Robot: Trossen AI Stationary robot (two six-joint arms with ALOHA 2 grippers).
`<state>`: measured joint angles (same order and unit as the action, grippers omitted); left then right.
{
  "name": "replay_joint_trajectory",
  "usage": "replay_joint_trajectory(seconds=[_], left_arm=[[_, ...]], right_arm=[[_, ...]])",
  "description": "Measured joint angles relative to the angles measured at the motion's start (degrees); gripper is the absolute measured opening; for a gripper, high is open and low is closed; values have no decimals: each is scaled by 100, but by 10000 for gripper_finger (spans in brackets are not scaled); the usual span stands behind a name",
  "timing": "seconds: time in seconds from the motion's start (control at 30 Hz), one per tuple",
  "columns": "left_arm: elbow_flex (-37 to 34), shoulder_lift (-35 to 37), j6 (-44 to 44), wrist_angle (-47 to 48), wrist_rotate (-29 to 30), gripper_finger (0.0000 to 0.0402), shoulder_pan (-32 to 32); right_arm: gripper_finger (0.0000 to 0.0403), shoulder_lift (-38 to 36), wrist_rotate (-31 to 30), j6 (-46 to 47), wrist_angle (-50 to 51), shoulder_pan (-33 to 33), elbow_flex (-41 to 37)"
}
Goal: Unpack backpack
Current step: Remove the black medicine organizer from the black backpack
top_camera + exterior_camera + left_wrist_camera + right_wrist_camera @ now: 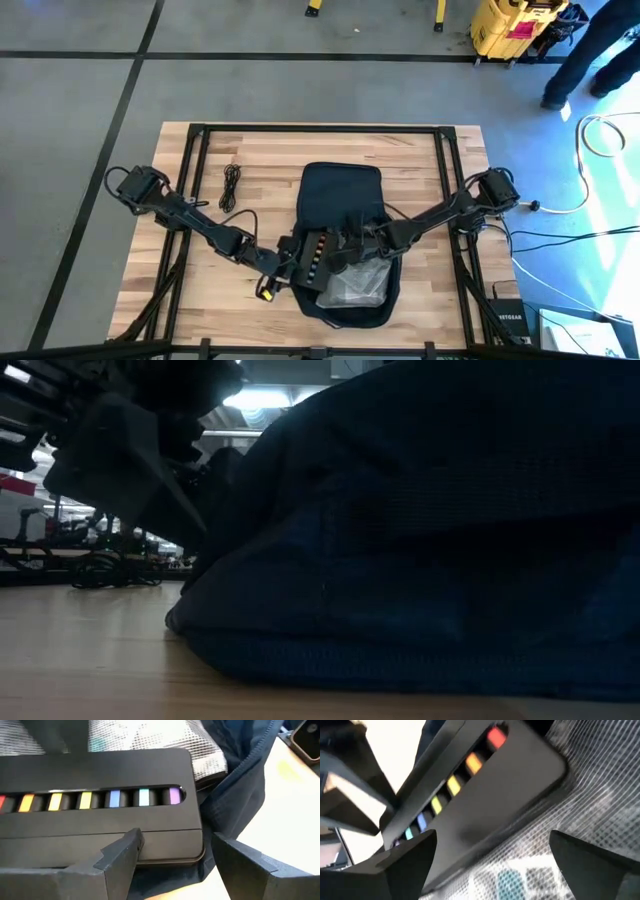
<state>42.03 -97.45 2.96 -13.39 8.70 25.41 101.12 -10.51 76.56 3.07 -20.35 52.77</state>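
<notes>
High view: dark navy backpack [340, 195], mouth open, rounded outline

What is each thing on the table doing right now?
backpack: lying flat, its near end open
black case: flat on the backpack's opening, lid shut, coloured pieces showing in its slot
mesh pouch: lying in the opening, partly under the case
cable: coiled, lying alone
left gripper: open, at the case's edge
right gripper: open, over the case

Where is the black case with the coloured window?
High view: the black case lies at the backpack opening, between both end effectors, beside the mesh pouch.
</notes>
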Motion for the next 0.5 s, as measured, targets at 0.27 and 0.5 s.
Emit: replay_joint_trajectory(seconds=[0.27,0.5], left_arm=[[-523,7,400,-650,93,237,-4],[-557,0,434,-686,84,237,-4]], right_arm=[[371,0,-152,8,-20,8,2],[371,0,-530,137,-190,15,2]])
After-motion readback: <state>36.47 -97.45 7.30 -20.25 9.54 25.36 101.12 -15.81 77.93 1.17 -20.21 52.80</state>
